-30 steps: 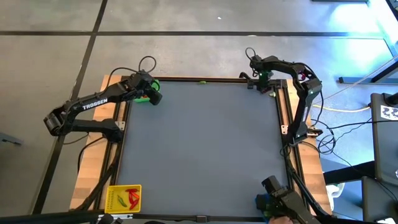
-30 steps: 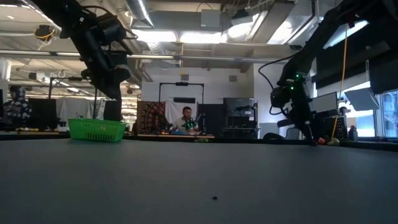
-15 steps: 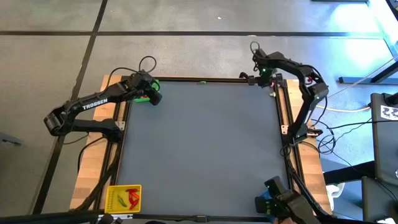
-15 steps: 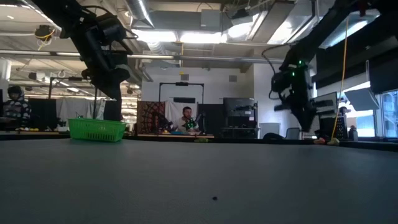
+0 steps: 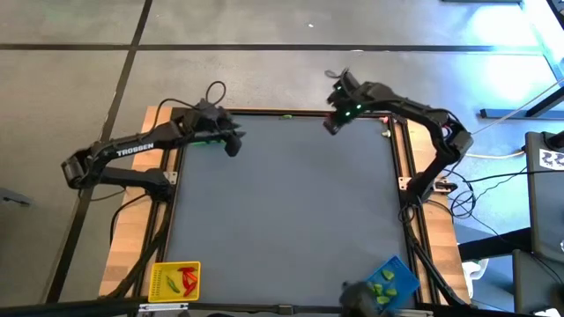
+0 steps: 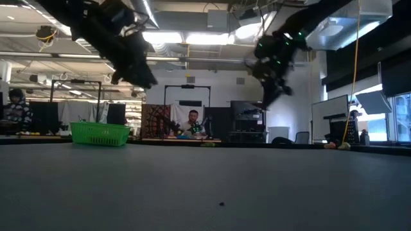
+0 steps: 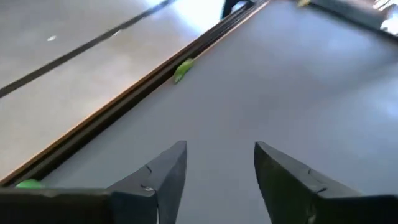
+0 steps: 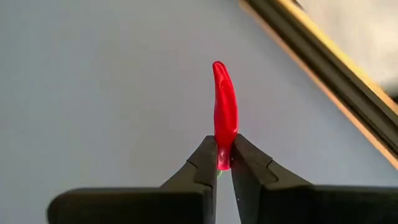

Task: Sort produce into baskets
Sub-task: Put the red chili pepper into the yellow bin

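Sorting well along, judged by the layout: yellow basket (image 5: 175,281) lower left with red and green pieces, green basket (image 6: 99,133) upper left under left gripper (image 5: 233,145), fingers apart and empty; right gripper (image 5: 329,126) upper centre clamped on red pepper (image 8: 224,114); blue basket (image 5: 389,282) lower right holding green pieces; three baskets, one stray green piece (image 7: 183,70) left at the top edge

A dark grey table (image 5: 282,211) with a wooden border sits on a grey floor (image 5: 264,26) crossed by dark lines. Cables (image 5: 480,189) trail beside its right edge. In the room beyond, a seated person (image 6: 192,122) faces across it, and another person (image 6: 14,109) stands far off to one side.
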